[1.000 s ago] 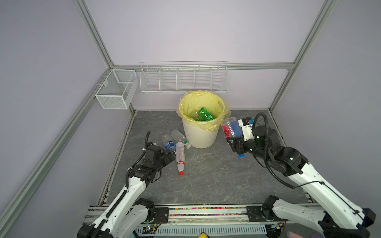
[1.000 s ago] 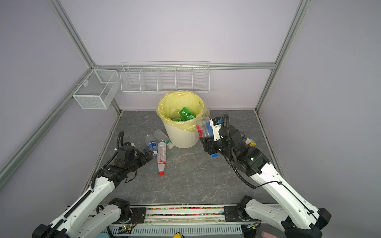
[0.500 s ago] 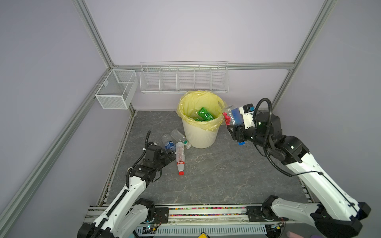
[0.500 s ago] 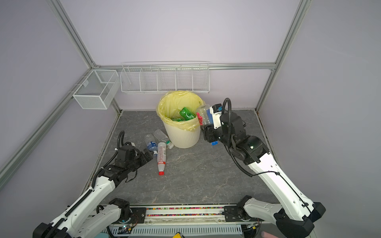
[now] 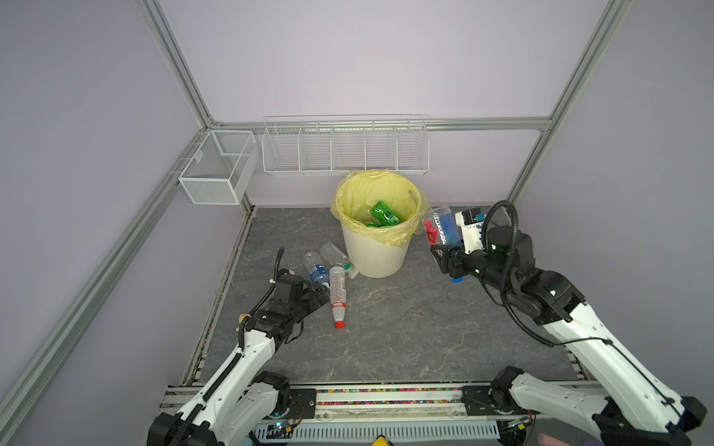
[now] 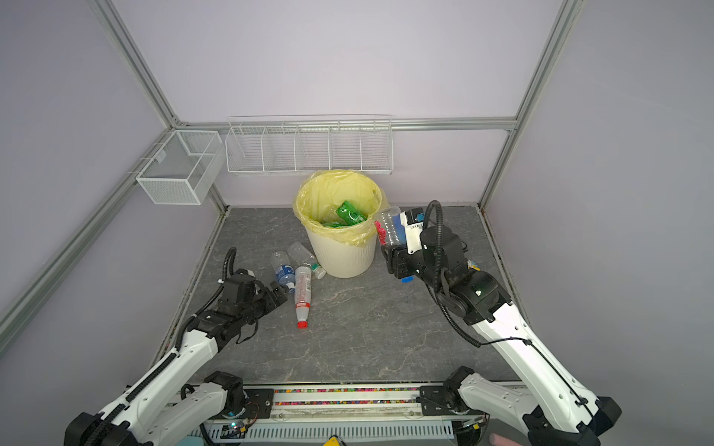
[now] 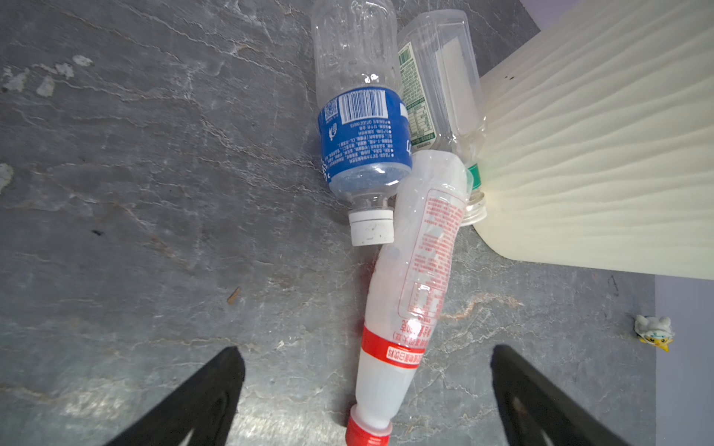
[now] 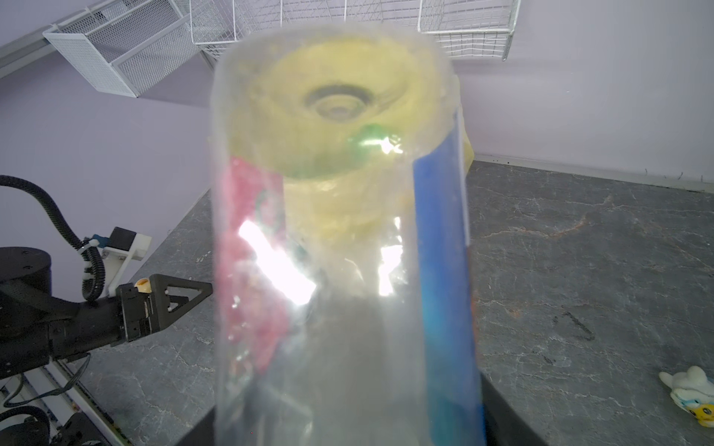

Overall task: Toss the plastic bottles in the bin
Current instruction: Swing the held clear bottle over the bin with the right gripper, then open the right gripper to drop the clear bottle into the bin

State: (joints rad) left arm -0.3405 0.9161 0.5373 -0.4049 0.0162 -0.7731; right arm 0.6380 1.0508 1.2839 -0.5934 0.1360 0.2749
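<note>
While your right gripper (image 5: 444,251) holds one clear plastic bottle with a blue and red label (image 5: 442,228) clamped between its half-closed jaws, raised just beside the rim of the round cream-white ribbed bin with the yellow bag (image 5: 376,255), your left gripper (image 5: 318,295) sits low with its jaws spread wide and nothing in them. You've got three bottles lying on the grey floor, bunched together by the bin: one blue-labelled clear bottle with a white cap (image 7: 361,127), one milky bottle with a red cap (image 7: 405,293) and one clear bottle with a green-printed label (image 7: 440,85), its neck touching the bin wall. Inside the bin you can count at least one green bottle (image 5: 386,213). Two white wire baskets (image 5: 345,148) hang on the walls.
</note>
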